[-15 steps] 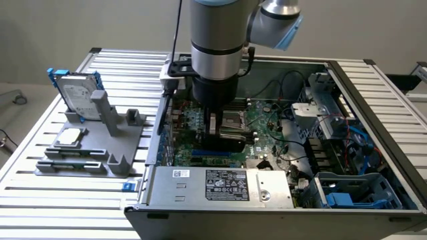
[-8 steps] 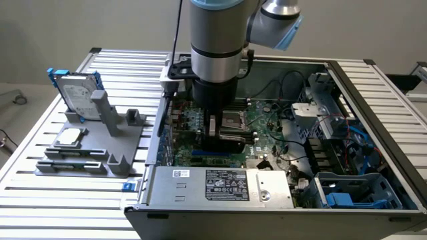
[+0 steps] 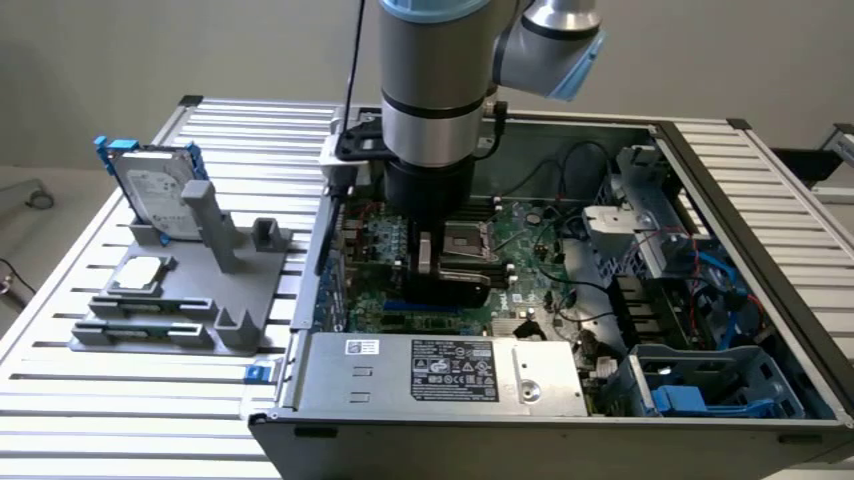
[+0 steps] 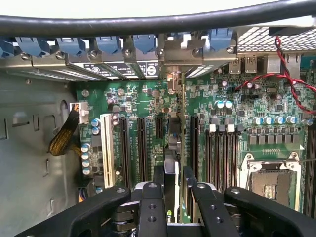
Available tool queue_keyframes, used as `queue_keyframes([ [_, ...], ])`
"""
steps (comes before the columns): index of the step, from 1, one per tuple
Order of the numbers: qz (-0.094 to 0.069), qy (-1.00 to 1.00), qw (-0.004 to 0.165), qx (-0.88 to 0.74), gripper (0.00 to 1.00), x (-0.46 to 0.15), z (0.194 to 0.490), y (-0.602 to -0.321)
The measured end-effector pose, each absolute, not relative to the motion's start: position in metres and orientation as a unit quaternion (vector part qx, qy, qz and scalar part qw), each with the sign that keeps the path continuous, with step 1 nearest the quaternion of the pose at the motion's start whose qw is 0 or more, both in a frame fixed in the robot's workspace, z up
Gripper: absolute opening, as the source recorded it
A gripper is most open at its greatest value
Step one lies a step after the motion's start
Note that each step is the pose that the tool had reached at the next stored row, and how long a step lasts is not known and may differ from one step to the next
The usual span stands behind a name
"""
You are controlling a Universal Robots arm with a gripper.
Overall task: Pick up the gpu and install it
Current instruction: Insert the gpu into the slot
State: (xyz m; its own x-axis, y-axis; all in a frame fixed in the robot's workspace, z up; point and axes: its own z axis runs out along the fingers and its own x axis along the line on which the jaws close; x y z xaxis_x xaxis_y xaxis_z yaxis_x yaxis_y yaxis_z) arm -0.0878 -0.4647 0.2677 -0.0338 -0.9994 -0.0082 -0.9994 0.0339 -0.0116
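Observation:
The gpu (image 4: 173,150) shows edge-on in the wrist view, a thin card standing upright over the green motherboard (image 4: 232,123) among the black expansion slots. Its silver end bracket (image 4: 171,79) reaches the case's rear slot openings. My gripper (image 4: 173,185) is shut on the card, one black finger (image 4: 152,197) on each side. In the exterior view the gripper (image 3: 430,262) is down inside the open computer case (image 3: 747,200), holding the gpu's black body (image 3: 447,290) just above the motherboard (image 3: 534,250).
A grey fixture (image 3: 174,320) on the slatted table at the exterior view's left holds a silver hard drive in a blue frame (image 3: 154,190) and a small square chip (image 3: 140,272). The power supply (image 3: 441,370), drive cages and cables crowd the case. A black cable (image 4: 148,22) crosses above.

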Motion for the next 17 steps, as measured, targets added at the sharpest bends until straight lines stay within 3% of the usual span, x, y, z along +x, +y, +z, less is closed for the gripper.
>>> queue_keyframes([
  [17, 0.002, 0.714, 0.01, -0.7, 0.26, -0.09, 0.2631, -0.4647],
])
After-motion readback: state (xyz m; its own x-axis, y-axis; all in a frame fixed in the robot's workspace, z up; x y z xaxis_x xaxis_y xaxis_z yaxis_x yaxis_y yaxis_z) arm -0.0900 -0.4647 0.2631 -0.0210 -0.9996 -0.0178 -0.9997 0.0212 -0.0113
